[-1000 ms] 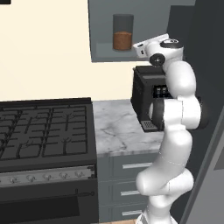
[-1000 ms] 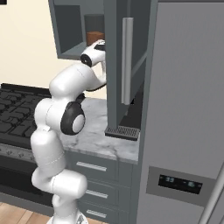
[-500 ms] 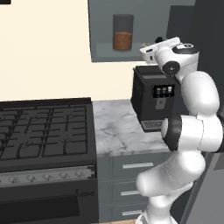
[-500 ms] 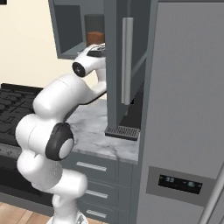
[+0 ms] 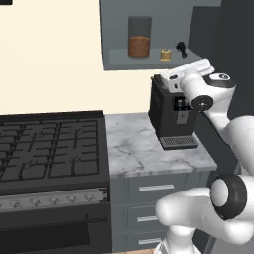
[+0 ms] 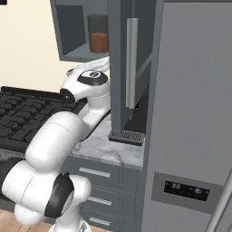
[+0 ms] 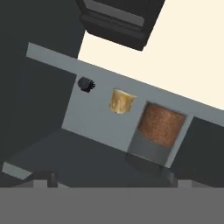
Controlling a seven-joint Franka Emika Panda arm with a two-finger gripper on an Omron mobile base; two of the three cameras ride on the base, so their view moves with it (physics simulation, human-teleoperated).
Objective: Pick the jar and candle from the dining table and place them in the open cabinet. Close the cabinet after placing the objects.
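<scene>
My claw (image 5: 159, 79) hangs spread wide and empty, just outside the cabinet (image 5: 116, 34) mouth. Beyond it, the jar (image 5: 139, 37) and candle (image 5: 165, 54) stand apart on the shelf floor, back from its front edge, open air between.

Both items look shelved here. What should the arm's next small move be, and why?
Probably swing toward the open cabinet door to push it shut. The jar and the candle already stand apart on the cabinet shelf, and the gripper is open and holds nothing, so only closing seems left.
</scene>
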